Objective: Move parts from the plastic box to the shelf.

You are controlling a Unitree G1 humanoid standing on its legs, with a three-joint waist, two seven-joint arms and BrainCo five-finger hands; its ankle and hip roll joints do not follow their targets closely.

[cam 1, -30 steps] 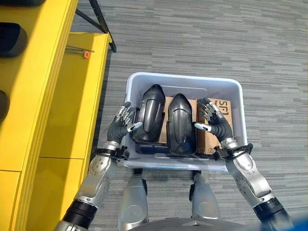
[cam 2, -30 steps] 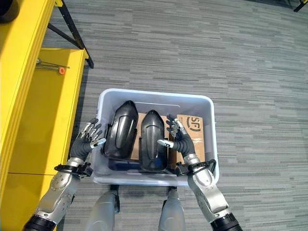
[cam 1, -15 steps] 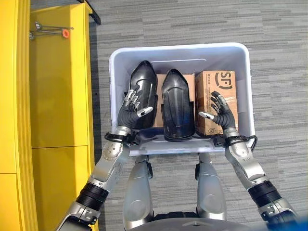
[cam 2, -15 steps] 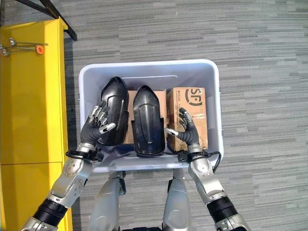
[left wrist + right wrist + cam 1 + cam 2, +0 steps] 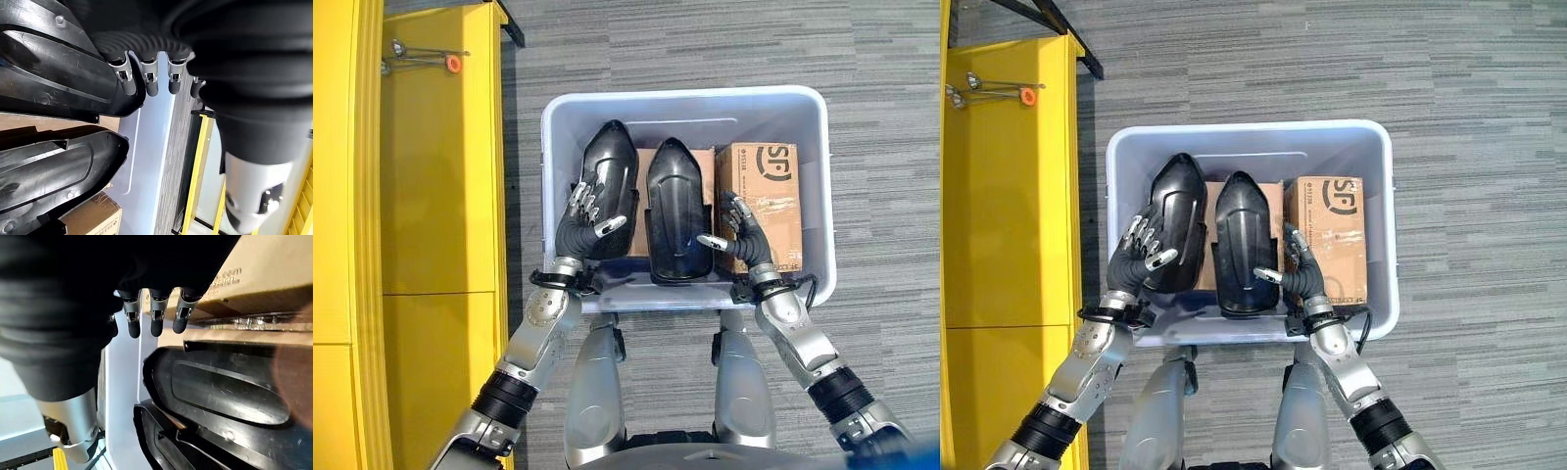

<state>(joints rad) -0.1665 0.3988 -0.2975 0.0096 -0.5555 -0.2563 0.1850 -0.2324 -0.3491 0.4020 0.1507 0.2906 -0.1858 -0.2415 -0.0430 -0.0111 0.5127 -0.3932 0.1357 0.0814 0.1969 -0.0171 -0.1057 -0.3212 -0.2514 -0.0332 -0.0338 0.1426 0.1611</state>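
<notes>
A pale plastic box (image 5: 685, 98) stands on the floor before me. Two black moulded parts lie in it side by side, the left part (image 5: 609, 186) and the middle part (image 5: 675, 211), next to a cardboard carton (image 5: 759, 191). My left hand (image 5: 576, 230) hangs over the near end of the left part (image 5: 49, 73), open, with relaxed fingers (image 5: 149, 81). My right hand (image 5: 741, 240) is open in the gap between the middle part (image 5: 225, 391) and the carton (image 5: 274, 264), thumb pointing at the part. Neither hand holds anything.
The yellow shelf (image 5: 440, 196) runs along my left side, close to the box's left wall. A thin tool with an orange tip (image 5: 426, 65) lies on its far end. A black stand leg (image 5: 514, 29) crosses the grey carpet behind the shelf.
The view swung round to face the box squarely. My right hand has moved down beside the middle part. The left hand stays over the left part.
</notes>
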